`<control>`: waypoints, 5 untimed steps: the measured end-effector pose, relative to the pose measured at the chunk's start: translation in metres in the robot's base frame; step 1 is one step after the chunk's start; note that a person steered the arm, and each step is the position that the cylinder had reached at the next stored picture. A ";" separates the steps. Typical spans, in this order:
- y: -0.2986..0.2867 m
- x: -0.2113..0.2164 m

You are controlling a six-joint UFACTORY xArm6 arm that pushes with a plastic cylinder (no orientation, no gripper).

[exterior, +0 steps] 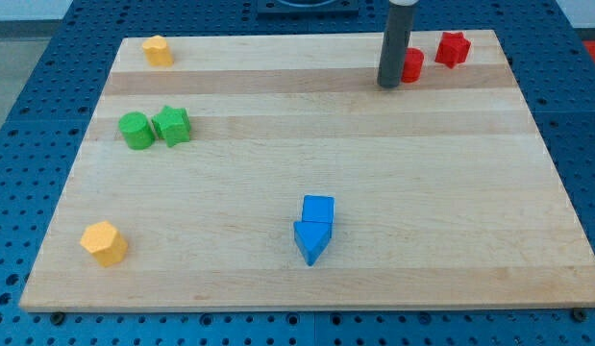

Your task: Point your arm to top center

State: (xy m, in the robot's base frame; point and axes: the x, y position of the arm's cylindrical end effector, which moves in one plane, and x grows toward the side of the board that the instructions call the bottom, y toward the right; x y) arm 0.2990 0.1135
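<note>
My tip (388, 85) rests on the wooden board (307, 144) near the view's top, right of centre. A red block (411, 65) sits just to its right, partly hidden by the rod, and looks to be touching it. A red star-like block (452, 48) lies further right near the top edge. A yellow block (158, 50) is at the top left. A green round block (136, 131) and a green star-like block (172, 126) sit side by side at the left. A blue cube (318, 209) and a blue triangular block (311, 240) touch at bottom centre.
Another yellow block (104, 242) lies at the bottom left corner. The board sits on a blue perforated table (33, 115). The board's top edge runs just above my tip.
</note>
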 end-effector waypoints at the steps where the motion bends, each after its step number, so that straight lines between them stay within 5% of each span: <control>1: 0.006 -0.006; 4: 0.038 -0.012; 5: 0.002 -0.018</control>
State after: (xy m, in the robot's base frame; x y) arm 0.2810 0.1159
